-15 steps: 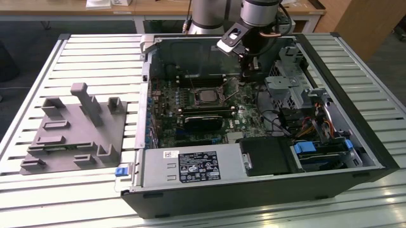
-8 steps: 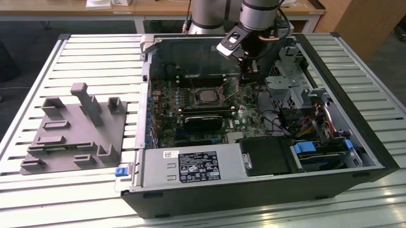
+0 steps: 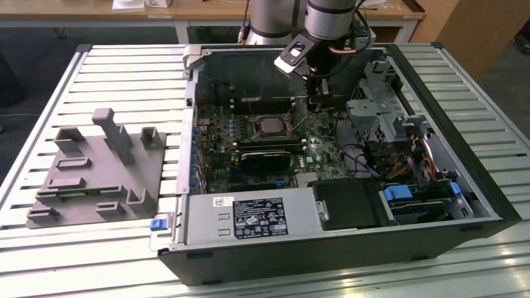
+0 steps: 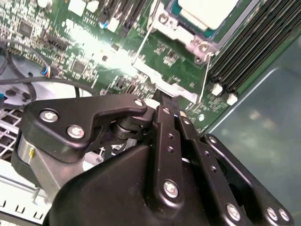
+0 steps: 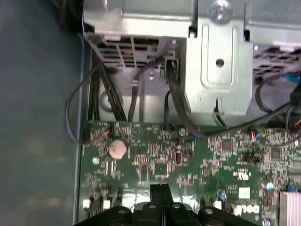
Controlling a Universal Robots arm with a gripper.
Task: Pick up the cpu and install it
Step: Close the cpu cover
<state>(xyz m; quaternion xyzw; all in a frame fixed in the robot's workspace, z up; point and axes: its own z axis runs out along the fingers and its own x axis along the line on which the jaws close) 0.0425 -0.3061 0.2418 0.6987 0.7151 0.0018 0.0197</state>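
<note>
Since the cpu (image 3: 267, 126) looks seated in its socket frame (image 4: 181, 35) on the motherboard (image 5: 197, 155), I'd call the picking part done, and this is the latch-down bit. The gripper (image 5: 161, 189) has its fingers pinched together with nothing between them. It sits low over the board, just beside the socket on the exterior view's right.

My advice: go slow and put the closed tip on the thin wire lever (image 4: 206, 75) only. Keep it off the chip's top and the tiny board parts.

It's tight in there. The memory sticks (image 4: 244, 52) are right next to the socket, and the drive cage (image 5: 216, 61) and black cables (image 5: 176, 108) crowd the wrist. The grey tray (image 3: 95, 167) is well apart, outside the case.
</note>
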